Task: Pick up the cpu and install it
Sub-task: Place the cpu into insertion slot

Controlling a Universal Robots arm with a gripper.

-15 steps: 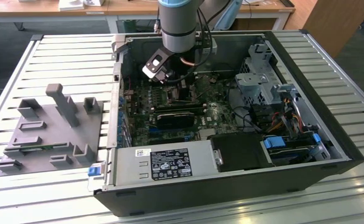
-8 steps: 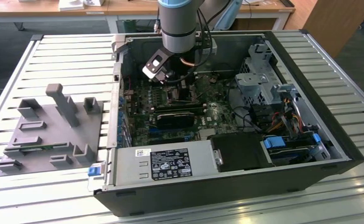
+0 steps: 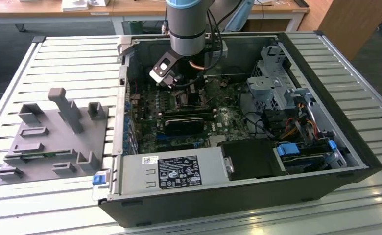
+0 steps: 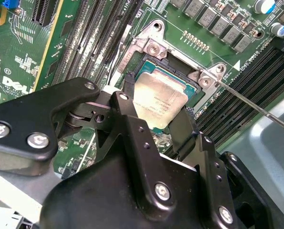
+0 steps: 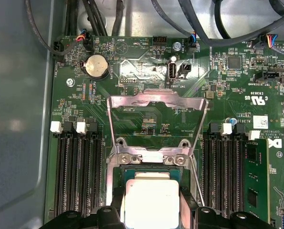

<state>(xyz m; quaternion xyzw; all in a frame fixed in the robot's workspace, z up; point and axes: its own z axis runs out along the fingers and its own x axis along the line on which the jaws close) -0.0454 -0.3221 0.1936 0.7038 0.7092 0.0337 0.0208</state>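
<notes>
The cpu, a flat square chip with a silver top, lies in the open socket on the green motherboard inside the computer case. My gripper is lowered over it, one black finger on each of two opposite edges, and it looks shut on the cpu. In the first wrist view the cpu sits between the same fingers. The socket's metal load plate is flipped open beyond it. In the exterior view the gripper reaches down into the middle of the case.
The thin socket lever sticks out beside the cpu. Memory slots run on both sides of the socket. A grey fixture tray with upright posts stands at the exterior view's left. The power supply and drive cage crowd the case.
</notes>
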